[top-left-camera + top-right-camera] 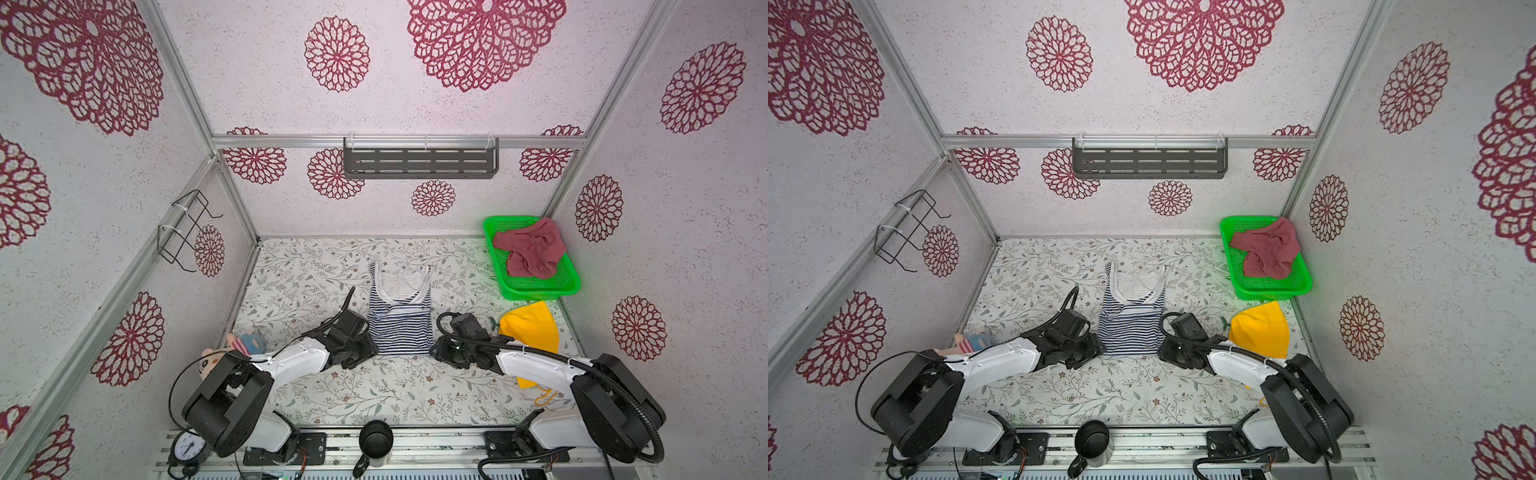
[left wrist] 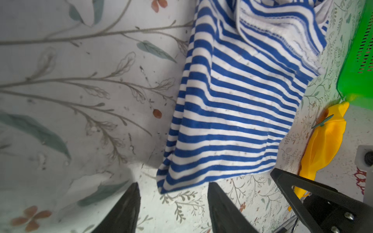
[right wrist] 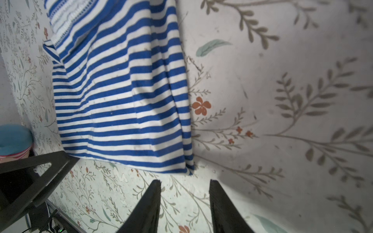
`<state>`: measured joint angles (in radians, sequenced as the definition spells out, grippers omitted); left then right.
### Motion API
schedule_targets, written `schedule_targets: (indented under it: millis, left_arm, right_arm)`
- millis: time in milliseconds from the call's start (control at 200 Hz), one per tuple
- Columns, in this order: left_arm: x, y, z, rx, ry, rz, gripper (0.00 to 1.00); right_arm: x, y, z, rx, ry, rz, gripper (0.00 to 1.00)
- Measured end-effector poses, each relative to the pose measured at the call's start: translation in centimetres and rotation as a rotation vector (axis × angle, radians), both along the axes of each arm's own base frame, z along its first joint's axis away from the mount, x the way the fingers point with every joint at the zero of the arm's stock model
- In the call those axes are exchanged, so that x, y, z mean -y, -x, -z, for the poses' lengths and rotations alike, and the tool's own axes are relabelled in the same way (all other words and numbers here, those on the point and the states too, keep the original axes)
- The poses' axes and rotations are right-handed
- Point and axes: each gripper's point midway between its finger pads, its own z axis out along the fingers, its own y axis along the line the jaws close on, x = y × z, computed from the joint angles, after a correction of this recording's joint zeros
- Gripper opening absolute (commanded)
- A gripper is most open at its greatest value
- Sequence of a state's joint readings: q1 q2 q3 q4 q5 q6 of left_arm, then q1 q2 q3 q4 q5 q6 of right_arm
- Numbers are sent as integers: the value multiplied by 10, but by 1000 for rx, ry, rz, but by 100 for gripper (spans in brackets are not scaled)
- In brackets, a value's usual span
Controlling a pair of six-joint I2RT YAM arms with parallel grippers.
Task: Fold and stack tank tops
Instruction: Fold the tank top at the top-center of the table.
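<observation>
Navy and white: the striped tank top [image 1: 401, 322] lies flat on the floral mat [image 1: 332, 386]. My left gripper [image 2: 172, 184] and right gripper [image 3: 184, 181] flank its near hem corners, jaws partly apart, empty. The maroon tank top [image 1: 532, 249] lies crumpled in the green basket [image 1: 540, 293].

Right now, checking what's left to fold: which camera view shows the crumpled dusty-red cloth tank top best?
Both top views: the dusty-red tank top lies whole and unblocked in the green plastic mesh basket. The left wrist view catches only that basket's wall; the right wrist view shows neither.
</observation>
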<state>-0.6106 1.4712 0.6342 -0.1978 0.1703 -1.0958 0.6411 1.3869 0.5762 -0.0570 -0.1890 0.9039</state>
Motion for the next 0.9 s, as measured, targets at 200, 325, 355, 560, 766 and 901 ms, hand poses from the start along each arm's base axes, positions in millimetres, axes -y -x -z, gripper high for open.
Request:
schedule_targets:
  millis: [200, 325, 355, 560, 766, 901]
  left_arm:
    - [3, -4, 1, 6, 15, -13, 47]
    - [5, -6, 3, 7, 19, -18, 39]
    - [5, -7, 4, 6, 20, -20, 35]
    - [3, -7, 4, 3, 15, -31, 5]
    - [3, -5, -5, 21, 5, -31, 0]
    - [8, -6, -24, 51, 2, -20, 0]
  right_arm:
    - [-7, -4, 3, 4, -34, 2, 38]
    - [-11, -7, 7, 0, -54, 10, 28]
    - [-12, -7, 7, -1, -55, 11, 23]
    - [-9, -5, 10, -12, -36, 13, 2]
    - [-6, 0, 1, -13, -14, -6, 0]
    - [-5, 6, -11, -5, -3, -21, 0]
